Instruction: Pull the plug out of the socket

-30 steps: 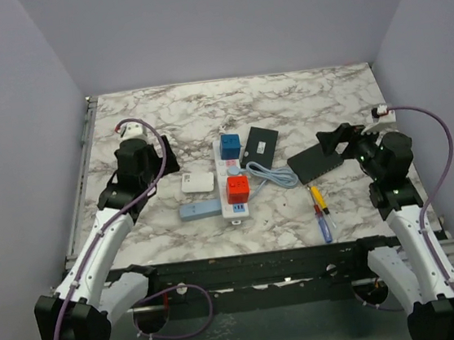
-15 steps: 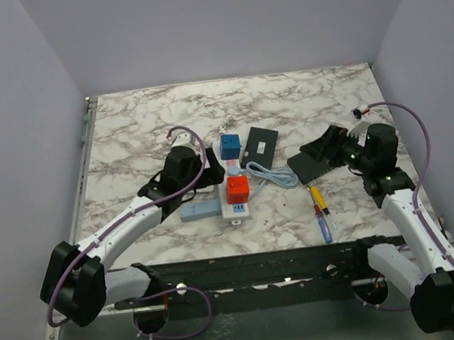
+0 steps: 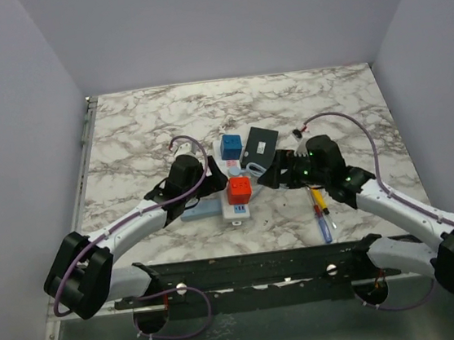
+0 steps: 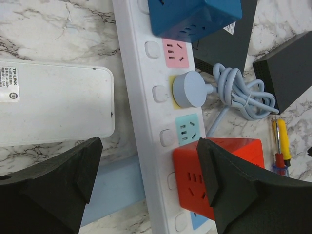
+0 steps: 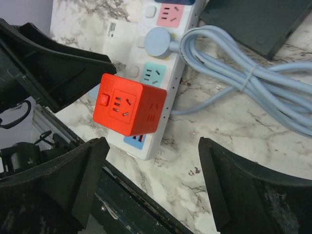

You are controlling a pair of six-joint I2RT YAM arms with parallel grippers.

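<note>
The left gripper (image 4: 148, 151), jaws wide and empty, hung at 9 o'clock of the socket (image 4: 141, 97) and would do best pinning it flat. The socket lay between the arms, running 12 to 6, with the red cube plug (image 5: 129, 109) near its 6 o'clock end. The right gripper (image 5: 153, 146), at 3 o'clock and equally wide, should square on the cube, then lift straight.

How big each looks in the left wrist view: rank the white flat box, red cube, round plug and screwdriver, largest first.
1. white flat box, though cut off at the frame edge.
2. red cube, partly behind a jaw and nearer the camera.
3. round plug.
4. screwdriver.
</note>
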